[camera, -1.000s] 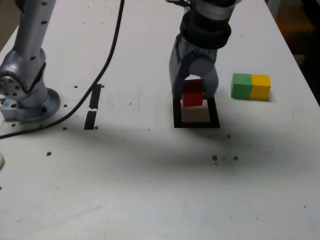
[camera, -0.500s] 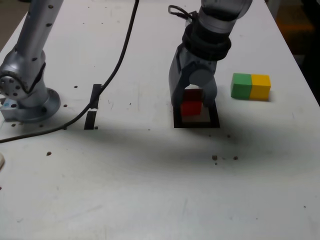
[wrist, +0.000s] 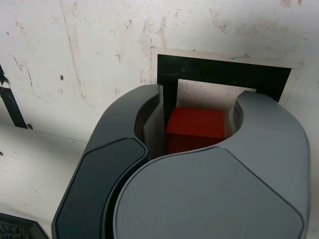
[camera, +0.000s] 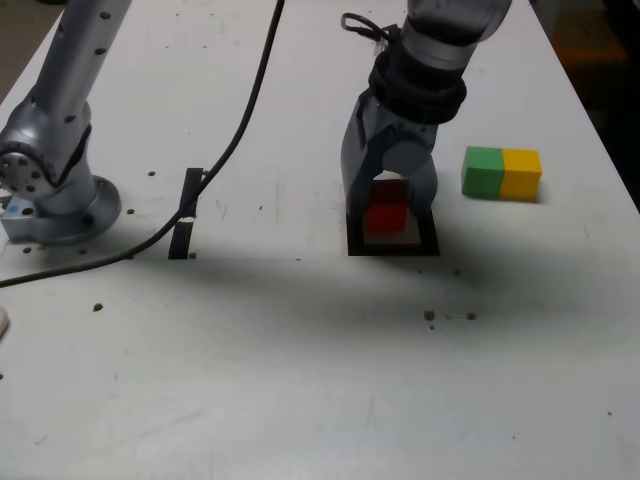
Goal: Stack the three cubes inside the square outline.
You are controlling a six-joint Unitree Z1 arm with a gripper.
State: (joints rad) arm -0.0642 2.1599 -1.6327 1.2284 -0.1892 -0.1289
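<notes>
Fingers of the hand [camera: 390,205] flank the red cube [wrist: 197,122] within the outline [wrist: 224,72]; whether they pinch it cannot be told. Once freed, the hand should rise straight clear of it, jaws straddling its sides

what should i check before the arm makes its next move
1. Red cube within the square outline: ok, seen inside the black tape
2. Red cube between the gripper's fingers: ok
3. Red cube fully released: cannot tell, the fingers hide its sides
4. Green cube and yellow cube stacked in the outline: not ok, side by side outside it
5. Black cable off both those cubes: ok
</notes>
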